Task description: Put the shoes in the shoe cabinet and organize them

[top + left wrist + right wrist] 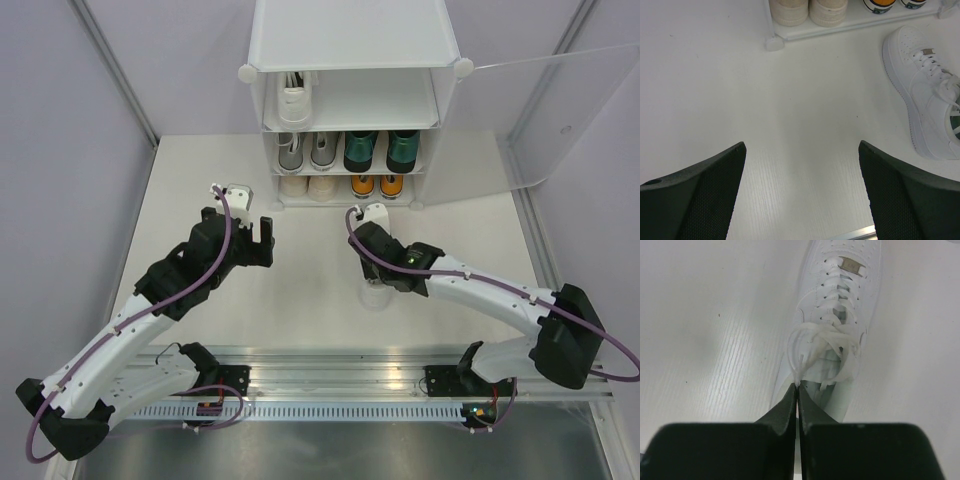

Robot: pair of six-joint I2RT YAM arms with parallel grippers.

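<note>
From above, the left arm reaches forward and bends inward, its left claw (pixel 262 242) hanging over the bare table (pixel 300 320) short of the cabinet (pixel 350 35). The right arm crosses in from the right, elbow low, with the right claw (pixel 378 280) pointing down onto a white sneaker (pixel 376 298) on the table, well apart from the cabinet. The frosted door (pixel 560 110) stands open to the right. Inside, another white shoe (pixel 293 100) sits on the top shelf. The grey pair (pixel 305 150) and green pair (pixel 382 150) share the middle shelf, and the cream pair (pixel 308 186) and orange pair (pixel 377 185) the bottom.

The left wrist view shows the left claw (pixel 802 145) spread wide over empty table. The sneaker (pixel 922 90) lies flat to its right, toe toward the cabinet. The cream pair (pixel 807 9) and a round corner connector (pixel 774 44) are ahead.

The right wrist view shows the right claw (pixel 797 389) pinched shut over the sneaker's opening, beside the lace bow. A small metal lace tag (pixel 851 265) sits near the toe, its writing too small to read.
</note>
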